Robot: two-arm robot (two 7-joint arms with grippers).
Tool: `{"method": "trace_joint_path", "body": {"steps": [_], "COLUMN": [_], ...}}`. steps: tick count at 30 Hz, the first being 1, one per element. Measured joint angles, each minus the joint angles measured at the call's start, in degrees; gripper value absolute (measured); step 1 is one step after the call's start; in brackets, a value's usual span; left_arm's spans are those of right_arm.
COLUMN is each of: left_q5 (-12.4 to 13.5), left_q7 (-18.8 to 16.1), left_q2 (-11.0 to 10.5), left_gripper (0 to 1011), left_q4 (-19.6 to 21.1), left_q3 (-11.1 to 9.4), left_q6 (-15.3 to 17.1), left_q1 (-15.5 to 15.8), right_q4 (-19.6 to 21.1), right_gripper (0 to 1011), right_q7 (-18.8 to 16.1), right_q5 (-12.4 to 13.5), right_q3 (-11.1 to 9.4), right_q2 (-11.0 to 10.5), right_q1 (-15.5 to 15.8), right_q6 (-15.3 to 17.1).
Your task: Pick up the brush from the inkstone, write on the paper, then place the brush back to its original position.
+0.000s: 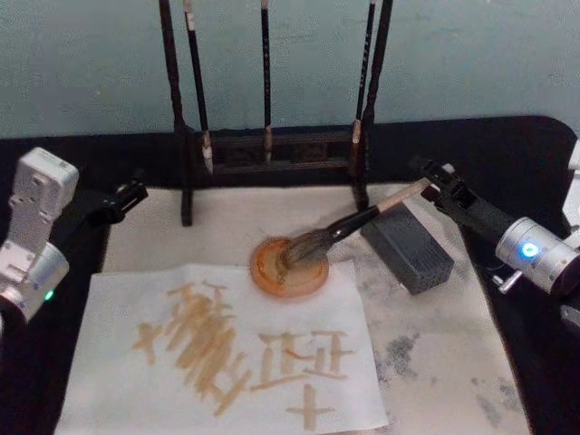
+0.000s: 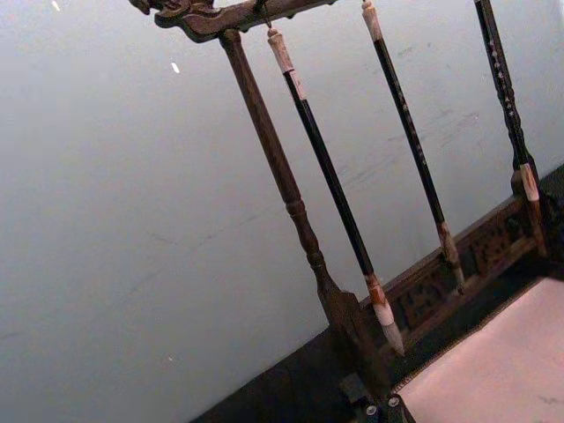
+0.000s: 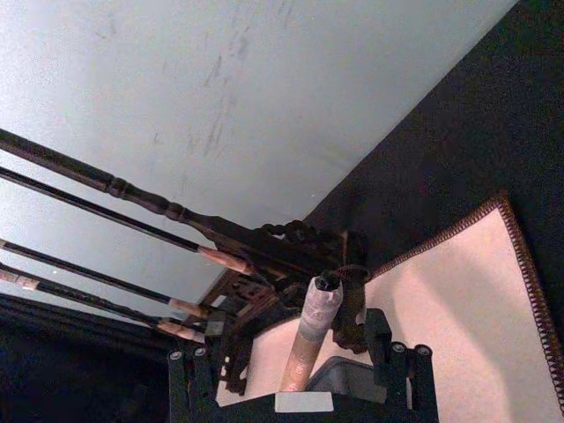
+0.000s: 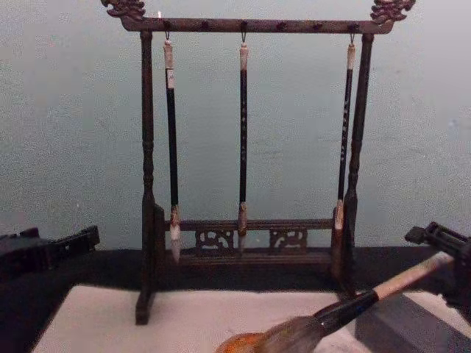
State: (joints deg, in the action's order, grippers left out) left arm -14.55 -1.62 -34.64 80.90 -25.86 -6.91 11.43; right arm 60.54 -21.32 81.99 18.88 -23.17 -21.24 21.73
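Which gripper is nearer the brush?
Right. The right gripper straddles the brush's handle end, jaws open; the left gripper is far off on the opposite side.

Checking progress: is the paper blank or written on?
Written on. Tan strokes cover the paper, and the brush lies with bristles on the inkstone, right gripper at its handle end, left gripper parked left.

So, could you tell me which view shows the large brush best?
The head view: the whole brush lies from orange dish to right end effector. Chest shows its bristles and handle sideways; right wrist, its handle end.
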Motion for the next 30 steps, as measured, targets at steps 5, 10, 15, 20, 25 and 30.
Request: {"method": "trace_joint_path", "body": {"steps": [5,10,15,20,25,30], "left_q5": [0.0,0.0,0.0,0.0,0.0,0.0], "left_q7": [0.0,0.0,0.0,0.0,0.0,0.0], "left_q2": [0.0,0.0,0.0,0.0,0.0,0.0], "left_gripper": [1002,1002,1002,1002,1002,1000], "left_q4": [0.0,0.0,0.0,0.0,0.0,0.0], "left_q3": [0.0,0.0,0.0,0.0,0.0,0.0], "left_q6": [0.0,0.0,0.0,0.0,0.0,0.0], "left_q1": [0.0,0.0,0.0,0.0,0.0,0.0], "right_q4": [0.0,0.0,0.0,0.0,0.0,0.0], "right_gripper": [941,834,671,499,352,179], "right_q7": [0.0,0.0,0.1,0.1,0.1,0.1], "right_q5": [0.0,0.0,0.0,0.0,0.0,0.0], "right_q3": [-0.1,-0.1,-0.1,-0.2,-0.2,-0.2], "right_q2": [0.0,0.0,0.1,0.1,0.1,0.1], "right_q1": [0.0,0.0,0.1,0.1,0.1,0.1], "right_q6": [0.1,0.1,0.1,0.2,0.2,0.2]}}
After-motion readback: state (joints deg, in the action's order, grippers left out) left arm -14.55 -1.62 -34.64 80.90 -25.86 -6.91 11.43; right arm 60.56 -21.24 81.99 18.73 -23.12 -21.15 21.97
